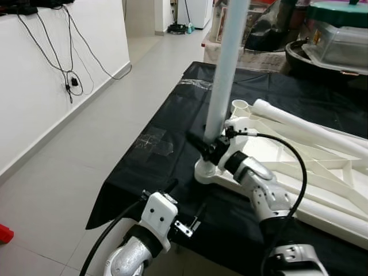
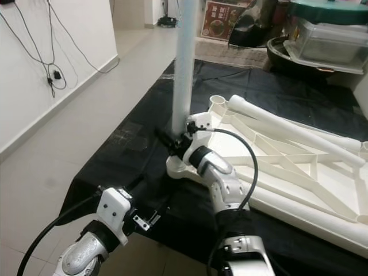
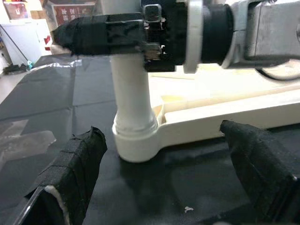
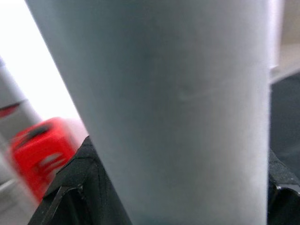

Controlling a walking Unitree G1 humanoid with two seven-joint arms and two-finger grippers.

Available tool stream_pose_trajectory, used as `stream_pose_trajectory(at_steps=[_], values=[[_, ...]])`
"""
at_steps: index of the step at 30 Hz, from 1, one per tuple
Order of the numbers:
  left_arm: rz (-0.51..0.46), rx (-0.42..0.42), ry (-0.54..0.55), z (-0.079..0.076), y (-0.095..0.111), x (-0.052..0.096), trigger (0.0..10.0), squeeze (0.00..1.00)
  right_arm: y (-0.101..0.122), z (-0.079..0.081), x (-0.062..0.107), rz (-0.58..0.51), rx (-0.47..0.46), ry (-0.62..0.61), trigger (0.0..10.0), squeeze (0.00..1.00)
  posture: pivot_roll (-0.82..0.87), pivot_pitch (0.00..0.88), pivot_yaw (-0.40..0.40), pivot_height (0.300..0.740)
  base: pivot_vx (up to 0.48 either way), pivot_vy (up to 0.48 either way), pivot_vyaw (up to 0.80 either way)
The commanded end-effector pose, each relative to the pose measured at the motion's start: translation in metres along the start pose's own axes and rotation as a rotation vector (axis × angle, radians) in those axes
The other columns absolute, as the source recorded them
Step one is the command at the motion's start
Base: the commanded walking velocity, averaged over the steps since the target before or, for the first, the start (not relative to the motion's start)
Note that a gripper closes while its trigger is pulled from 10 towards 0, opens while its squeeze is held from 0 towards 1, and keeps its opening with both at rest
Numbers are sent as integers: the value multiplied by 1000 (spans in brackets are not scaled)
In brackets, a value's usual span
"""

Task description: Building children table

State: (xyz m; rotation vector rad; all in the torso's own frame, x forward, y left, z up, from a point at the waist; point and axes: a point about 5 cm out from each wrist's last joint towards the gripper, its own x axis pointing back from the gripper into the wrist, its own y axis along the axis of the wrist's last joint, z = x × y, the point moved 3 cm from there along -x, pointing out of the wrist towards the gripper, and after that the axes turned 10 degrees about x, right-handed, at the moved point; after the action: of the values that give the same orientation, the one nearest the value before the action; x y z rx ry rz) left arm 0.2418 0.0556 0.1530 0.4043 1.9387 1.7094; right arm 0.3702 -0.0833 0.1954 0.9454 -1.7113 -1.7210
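The white children's table top point(image 1: 310, 167) lies upside down on a black cloth. A white table leg point(image 1: 224, 75) stands upright in its near corner socket point(image 1: 206, 172). My right gripper point(image 1: 206, 144) is shut on the leg just above the socket; in the right wrist view the leg point(image 4: 178, 103) sits between the black fingers point(image 4: 75, 187). My left gripper point(image 1: 185, 201) is low at the cloth's front edge, open. Its two taped fingers point(image 3: 70, 173) point at the socket point(image 3: 136, 140) without touching it. A second leg point(image 1: 310, 123) lies across the table top beside an open socket point(image 1: 240, 106).
The black cloth point(image 1: 167, 121) covers a low platform whose left edge drops to the tiled floor point(image 1: 86, 149). A white wall with hanging cables point(image 1: 69, 80) runs along the left. Storage boxes point(image 1: 339, 34) stand behind. A red object point(image 1: 4, 233) lies on the floor.
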Motion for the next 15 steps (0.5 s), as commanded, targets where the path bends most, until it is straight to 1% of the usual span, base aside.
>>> stream_pose_trajectory(at_steps=[1,2,3,5,6,7,8,9,10,11,12,13,15], values=[[26,9,-5,-1,-5,1,10000,0,-6,19,-9,21,-34,152,10000,0,111,98,-59,740,0,0,0],[26,9,-5,-1,-5,1,10000,0,-6,19,-9,21,-34,152,10000,0,111,98,-59,740,0,0,0],[26,9,-4,-1,-5,1,10000,0,-6,25,-11,27,-41,251,10000,0,113,99,-58,740,0,0,0],[26,9,-4,-1,-5,1,10000,0,-6,25,-11,27,-41,251,10000,0,113,99,-58,740,0,0,0],[27,11,-3,-1,-5,1,10000,0,-6,29,-14,31,-40,326,10000,0,126,99,-62,740,0,0,0],[27,11,-3,-1,-5,1,10000,0,-6,29,-14,31,-40,326,10000,0,126,99,-62,740,0,0,0],[27,11,-2,-2,-5,1,10000,0,-4,33,-18,24,-46,385,10000,0,132,100,-65,740,0,0,0],[27,11,-2,-2,-5,1,10000,0,-4,33,-18,24,-46,385,10000,0,132,100,-65,740,0,0,0],[26,8,-3,-2,-5,1,10000,0,-4,38,-20,19,-57,444,706,0,133,100,-66,740,0,0,0],[27,7,-2,-2,-5,2,10000,0,-6,42,-20,28,-54,497,0,0,134,100,-64,740,0,0,0],[27,7,-2,-2,-5,2,10000,0,-6,42,-20,28,-54,497,0,0,134,100,-64,740,0,0,0],[26,7,-1,-2,-5,2,10000,0,-9,44,-21,39,-34,510,0,0,132,102,-62,740,0,0,0],[26,7,-1,-2,-5,2,10000,0,-9,44,-21,39,-34,510,0,0,132,102,-62,740,0,0,0]])
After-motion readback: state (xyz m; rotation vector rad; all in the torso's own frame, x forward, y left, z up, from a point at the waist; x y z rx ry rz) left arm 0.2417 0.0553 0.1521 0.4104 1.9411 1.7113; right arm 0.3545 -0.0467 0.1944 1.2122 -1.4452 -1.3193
